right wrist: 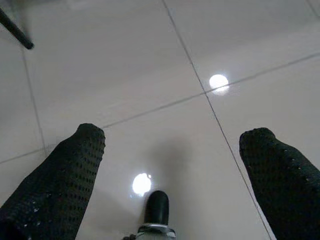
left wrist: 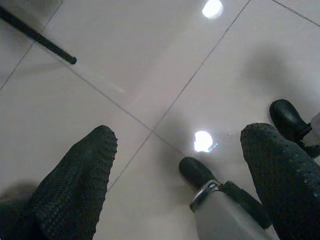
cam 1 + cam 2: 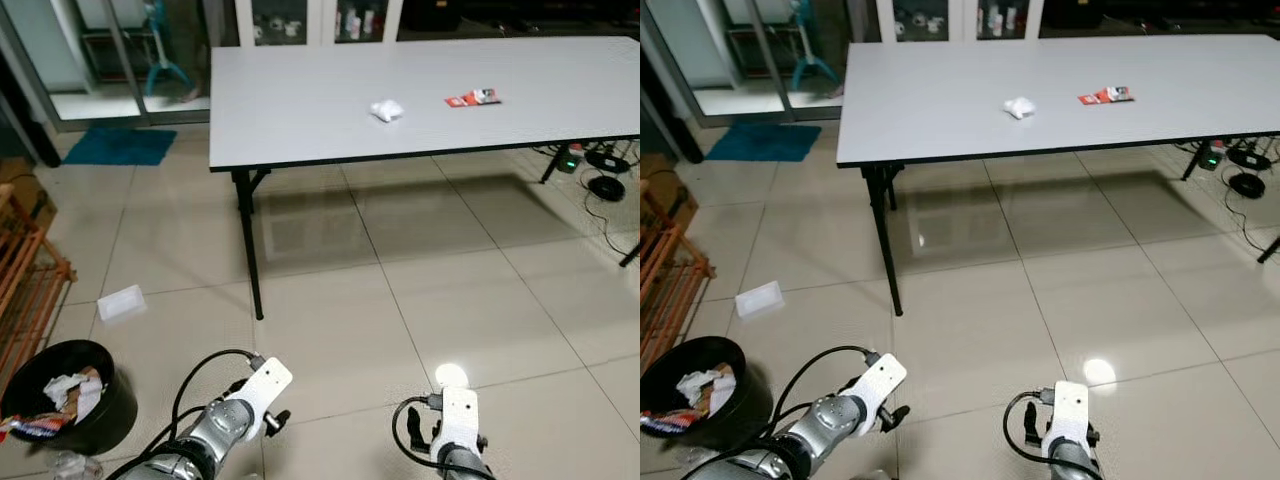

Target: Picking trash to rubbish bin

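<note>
A crumpled white paper ball point(image 3: 387, 111) and a red wrapper point(image 3: 472, 98) lie on the white table point(image 3: 300, 110) ahead. A flat white packet point(image 3: 121, 302) rests on the floor tiles to the left of the table leg. The black rubbish bin point(image 3: 68, 398) stands at the lower left, holding crumpled trash. Both arms hang low in front of me, far from the trash. My left gripper point(image 2: 177, 175) is open over bare tiles, and my right gripper point(image 1: 172, 175) is open too, with nothing between the fingers.
A wooden rack point(image 3: 25, 280) stands at the left beside the bin. Black table legs point(image 3: 250, 240) drop to the floor ahead. Cables and a power strip point(image 3: 590, 165) lie at the right under the table. A blue mat point(image 3: 120, 146) is by the far doorway.
</note>
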{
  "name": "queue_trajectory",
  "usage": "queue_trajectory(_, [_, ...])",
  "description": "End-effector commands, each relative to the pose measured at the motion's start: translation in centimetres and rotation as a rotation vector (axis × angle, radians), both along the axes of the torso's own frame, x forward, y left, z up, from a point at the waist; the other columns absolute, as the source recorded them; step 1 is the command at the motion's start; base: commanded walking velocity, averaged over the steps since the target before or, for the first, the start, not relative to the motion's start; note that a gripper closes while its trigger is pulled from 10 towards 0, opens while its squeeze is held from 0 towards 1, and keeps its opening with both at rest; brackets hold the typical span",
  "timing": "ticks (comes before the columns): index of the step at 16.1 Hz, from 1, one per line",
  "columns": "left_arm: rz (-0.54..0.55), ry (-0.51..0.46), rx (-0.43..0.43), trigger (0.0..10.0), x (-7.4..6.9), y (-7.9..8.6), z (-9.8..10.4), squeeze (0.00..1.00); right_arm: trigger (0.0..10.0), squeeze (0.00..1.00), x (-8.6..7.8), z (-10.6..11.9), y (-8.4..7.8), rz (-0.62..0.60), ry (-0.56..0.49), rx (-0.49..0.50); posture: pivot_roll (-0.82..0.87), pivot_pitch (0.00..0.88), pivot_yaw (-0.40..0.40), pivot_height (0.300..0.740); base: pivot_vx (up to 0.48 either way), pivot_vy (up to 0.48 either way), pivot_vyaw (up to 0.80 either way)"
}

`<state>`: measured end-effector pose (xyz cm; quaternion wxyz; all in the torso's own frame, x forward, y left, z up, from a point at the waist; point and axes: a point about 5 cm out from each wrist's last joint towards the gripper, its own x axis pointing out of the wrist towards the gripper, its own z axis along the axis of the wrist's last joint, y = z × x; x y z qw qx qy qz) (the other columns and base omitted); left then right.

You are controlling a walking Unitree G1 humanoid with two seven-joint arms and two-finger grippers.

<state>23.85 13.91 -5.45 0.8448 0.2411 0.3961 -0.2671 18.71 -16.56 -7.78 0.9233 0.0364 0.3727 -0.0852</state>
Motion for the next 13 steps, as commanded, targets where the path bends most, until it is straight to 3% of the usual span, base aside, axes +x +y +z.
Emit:
queue_trajectory(1, [-0.029,-0.017,0.006,10.0,0.5,-0.3,0.3,0.00,10.0,0.00,-0.2,-0.1,0.3,0.012,0.005,-0.012,0.08,0.025,-0.010,0.740,0.000,0.000,0.00])
queue_trajectory(10, [-0.049,-0.006,0.037,10.0,0.0,0.0,0.0,0.00,10.0,0.00,-1.6,-0.7,-0.2,0.027,0.026,-0.022,0.08,0.034,-0.006,0.740,0.000,0.000,0.00])
queue_trajectory(13, [0.027,0.022,0.037,10.0,-0.1,0.5,-0.2,0.00,10.0,0.00,-3.1,-1.2,-0.5,0.045,0.047,-0.030,0.08,0.037,-0.011,0.740,0.000,0.000,0.00])
